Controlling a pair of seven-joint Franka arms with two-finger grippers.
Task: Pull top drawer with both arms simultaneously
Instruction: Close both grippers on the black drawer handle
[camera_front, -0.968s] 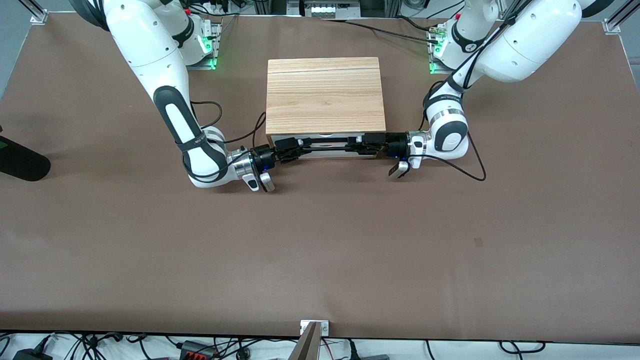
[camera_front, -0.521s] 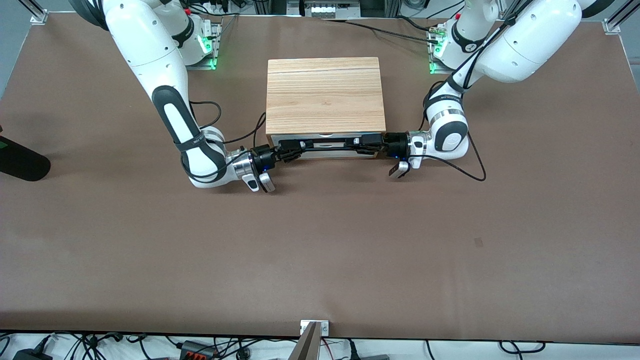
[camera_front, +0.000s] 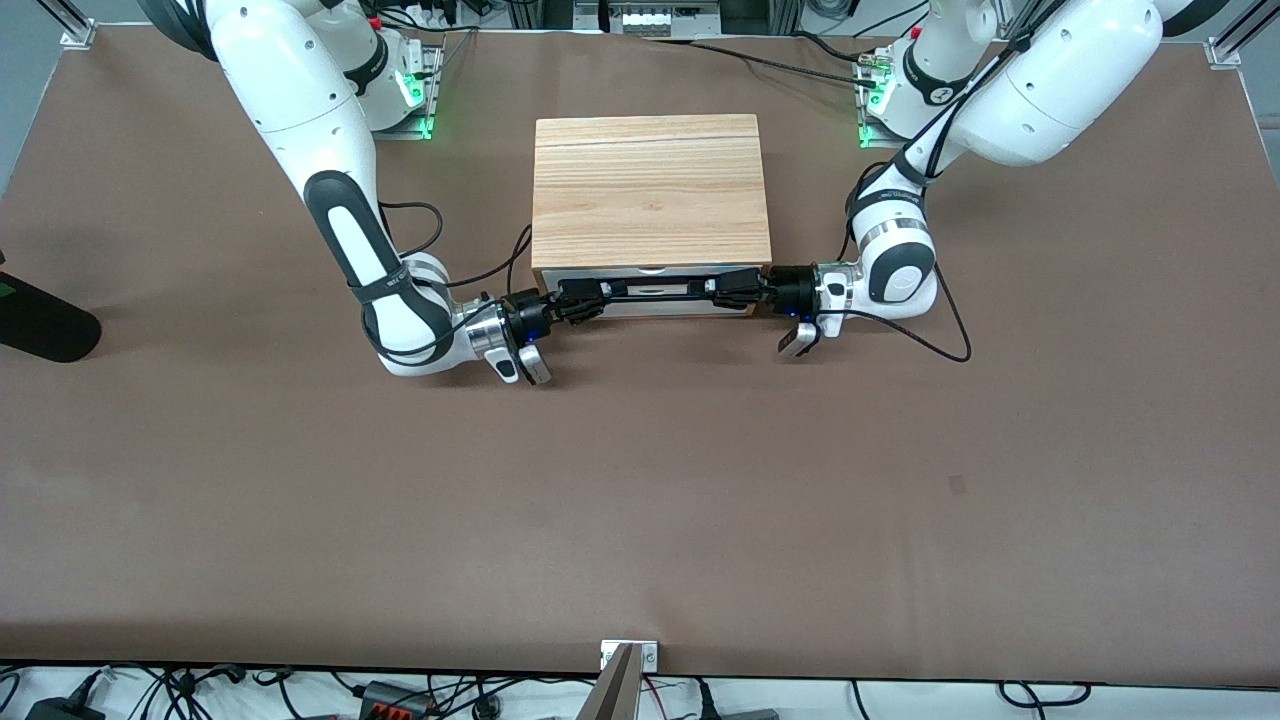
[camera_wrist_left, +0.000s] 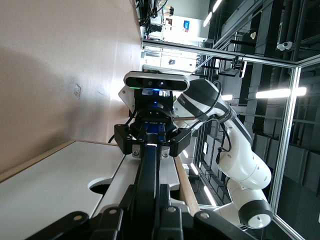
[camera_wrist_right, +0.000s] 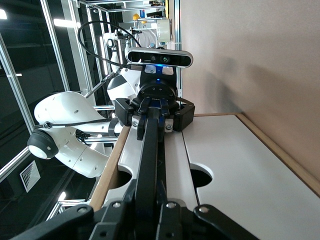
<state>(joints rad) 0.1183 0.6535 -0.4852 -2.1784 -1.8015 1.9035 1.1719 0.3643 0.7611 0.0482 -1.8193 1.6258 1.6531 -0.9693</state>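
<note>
brown table (camera_front: 640, 480) carries the wooden box (camera_front: 650, 190). my left gripper (camera_front: 722, 287) and right gripper (camera_front: 588, 296) both clamp the top drawer's (camera_front: 655, 288) black bar handle (camera_front: 655, 291).

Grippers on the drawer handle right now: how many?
2. The left gripper clamps the top drawer's black bar handle toward the left arm's end; the right gripper clamps it toward the right arm's end.

The front view looks down from high across the surface (camera_front: 640, 500), facing both arm bases, and takes in the whole wooden box (camera_front: 650, 190). Each wrist view sits close on its own tool, sighting along the black bar handle (camera_wrist_left: 150, 170) of the top drawer (camera_wrist_right: 172, 165) toward the other arm's tool (camera_wrist_left: 152, 137). Both wrist views share that handle, the white drawer fronts and the facing camera (camera_wrist_right: 159, 57)
</note>
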